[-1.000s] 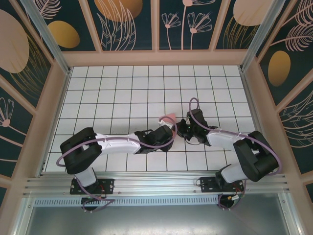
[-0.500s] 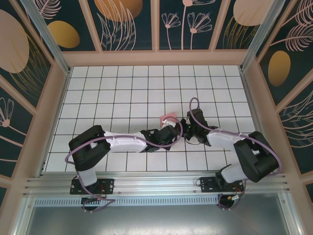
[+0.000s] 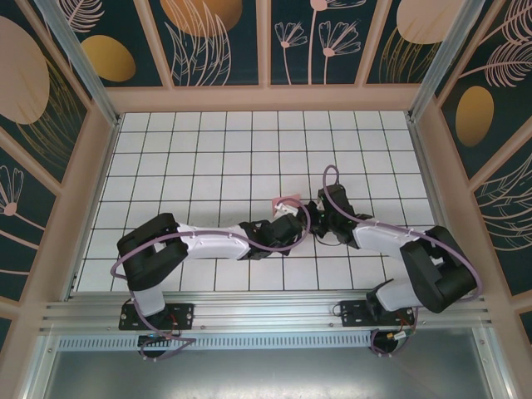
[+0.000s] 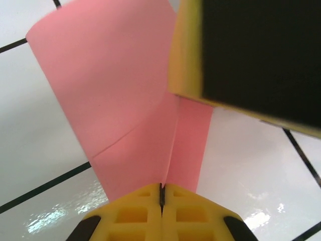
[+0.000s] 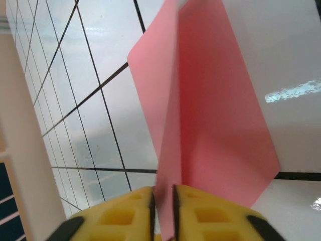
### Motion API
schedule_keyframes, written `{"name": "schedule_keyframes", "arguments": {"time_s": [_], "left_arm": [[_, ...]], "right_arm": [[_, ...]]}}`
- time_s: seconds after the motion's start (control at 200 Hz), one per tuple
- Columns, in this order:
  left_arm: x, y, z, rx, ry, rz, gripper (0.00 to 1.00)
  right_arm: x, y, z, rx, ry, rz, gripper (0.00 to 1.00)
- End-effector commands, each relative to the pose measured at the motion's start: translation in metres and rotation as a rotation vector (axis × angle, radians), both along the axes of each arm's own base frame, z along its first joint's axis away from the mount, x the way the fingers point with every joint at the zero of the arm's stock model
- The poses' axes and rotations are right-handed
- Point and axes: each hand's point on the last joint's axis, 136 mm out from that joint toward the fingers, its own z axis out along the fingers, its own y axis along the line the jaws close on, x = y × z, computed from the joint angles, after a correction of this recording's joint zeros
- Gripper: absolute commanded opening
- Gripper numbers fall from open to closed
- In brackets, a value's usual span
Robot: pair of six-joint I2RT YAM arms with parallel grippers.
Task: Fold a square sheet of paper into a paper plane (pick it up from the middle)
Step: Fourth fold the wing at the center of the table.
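The salmon-pink sheet of paper (image 3: 288, 199), folded and creased, stands up off the tiles between my two grippers near the table's middle. In the left wrist view the paper (image 4: 115, 90) runs from its curled upper part down into my left gripper (image 4: 161, 191), whose yellow jaws are shut on its folded edge. My left gripper (image 3: 293, 219) reaches in from the left. From the right comes my right gripper (image 3: 312, 213). In the right wrist view a ridge of the paper (image 5: 215, 115) passes between the right gripper (image 5: 163, 195), whose jaws stand slightly apart, open around it.
A white tiled floor (image 3: 208, 158) with black grid lines spreads behind and beside the arms. Wooden-framed patterned walls (image 3: 83, 183) enclose it on three sides. One finger of the right gripper (image 4: 251, 55) hangs close over the paper in the left wrist view.
My left arm has shifted right and its gripper has shut on the paper's fold. The right gripper, shut before, has parted its jaws a little.
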Motion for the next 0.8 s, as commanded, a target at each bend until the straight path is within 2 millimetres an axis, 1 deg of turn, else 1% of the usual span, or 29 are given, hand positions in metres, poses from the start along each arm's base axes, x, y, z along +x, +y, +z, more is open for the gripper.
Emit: {"name": "schedule_keyframes", "arguments": {"time_s": [0.0,0.07,0.12,0.2,0.24,0.25,0.44,0.656,0.796], "left_arm": [[0.000,0.014,-0.005,-0.012,-0.007,0.073,0.00],[-0.002,0.015,-0.002,-0.058,0.002,0.091,0.00],[-0.003,0.014,-0.001,-0.099,0.012,0.095,0.00],[-0.004,0.016,0.000,-0.161,0.030,0.127,0.00],[-0.004,0.019,-0.005,-0.187,0.045,0.143,0.00],[-0.004,0.018,0.003,-0.216,0.041,0.145,0.00],[-0.006,0.019,0.014,-0.419,0.097,0.179,0.00],[-0.006,0.035,0.010,-0.533,0.146,0.225,0.00],[-0.010,0.036,0.006,-0.589,0.185,0.236,0.00]], "right_arm": [[0.006,-0.012,0.019,-0.037,-0.076,0.000,0.28],[0.008,-0.020,0.028,-0.049,-0.116,0.002,0.33],[0.007,-0.025,0.032,-0.062,-0.141,0.008,0.34],[0.005,-0.033,0.034,-0.090,-0.160,0.012,0.34],[0.004,-0.034,0.033,-0.093,-0.166,0.029,0.33],[0.003,-0.034,0.032,-0.093,-0.165,0.033,0.33],[-0.008,-0.025,0.019,-0.070,-0.134,0.119,0.26],[-0.013,-0.010,0.015,-0.044,-0.132,0.218,0.23],[-0.013,0.006,0.011,-0.052,-0.125,0.288,0.18]]}}
